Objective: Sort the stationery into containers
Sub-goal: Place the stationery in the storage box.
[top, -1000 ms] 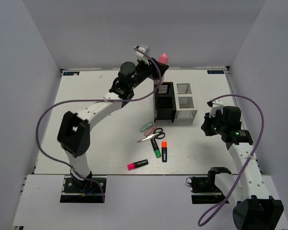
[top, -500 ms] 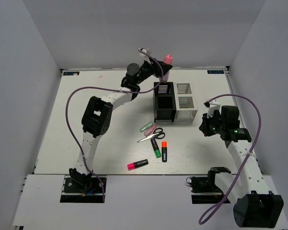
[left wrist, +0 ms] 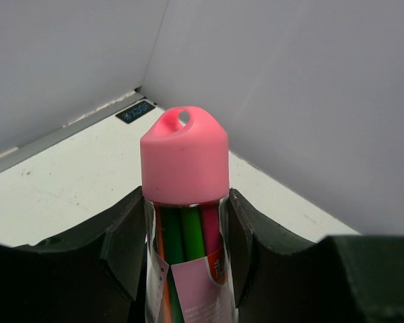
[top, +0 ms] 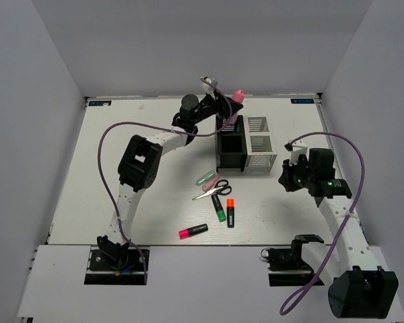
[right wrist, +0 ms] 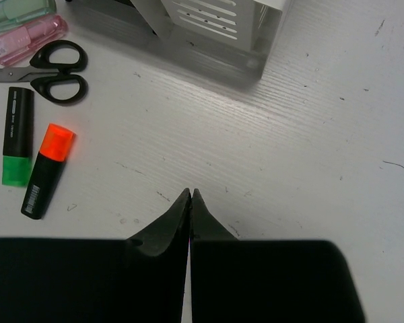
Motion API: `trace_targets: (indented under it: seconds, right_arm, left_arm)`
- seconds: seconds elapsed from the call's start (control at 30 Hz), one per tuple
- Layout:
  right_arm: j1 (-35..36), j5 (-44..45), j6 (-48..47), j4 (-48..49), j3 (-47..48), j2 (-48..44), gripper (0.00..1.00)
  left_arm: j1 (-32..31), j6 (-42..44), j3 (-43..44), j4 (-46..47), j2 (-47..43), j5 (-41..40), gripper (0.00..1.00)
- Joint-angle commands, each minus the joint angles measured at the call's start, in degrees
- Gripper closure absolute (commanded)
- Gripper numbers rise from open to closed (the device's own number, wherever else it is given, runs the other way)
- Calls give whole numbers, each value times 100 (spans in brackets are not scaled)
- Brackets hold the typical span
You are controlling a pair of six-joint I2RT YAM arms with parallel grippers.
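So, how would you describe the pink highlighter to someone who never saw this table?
Find the black organizer mid-table. Before it lie scissors, a green highlighter and an orange highlighter. The pink highlighter lies alone left of them, nearest the arm bases, capped pink.

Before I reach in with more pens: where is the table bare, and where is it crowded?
Bare: the left side of the table, left of the pink highlighter; also between the orange highlighter and right arm. Crowded: around the scissors, before the black organizer.
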Motion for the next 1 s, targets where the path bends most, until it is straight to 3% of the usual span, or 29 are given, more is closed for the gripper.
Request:
trace_targets:
  seconds: [0.0,0.97]
  right_arm:
    - [31,-74,-134,100,31,47,100]
    - [31,-206,-249,-40,128,136,91]
  left_arm:
    - [-6,256,329,-50,-60,189,100]
    - [-59,696,295,-516,283,119,100]
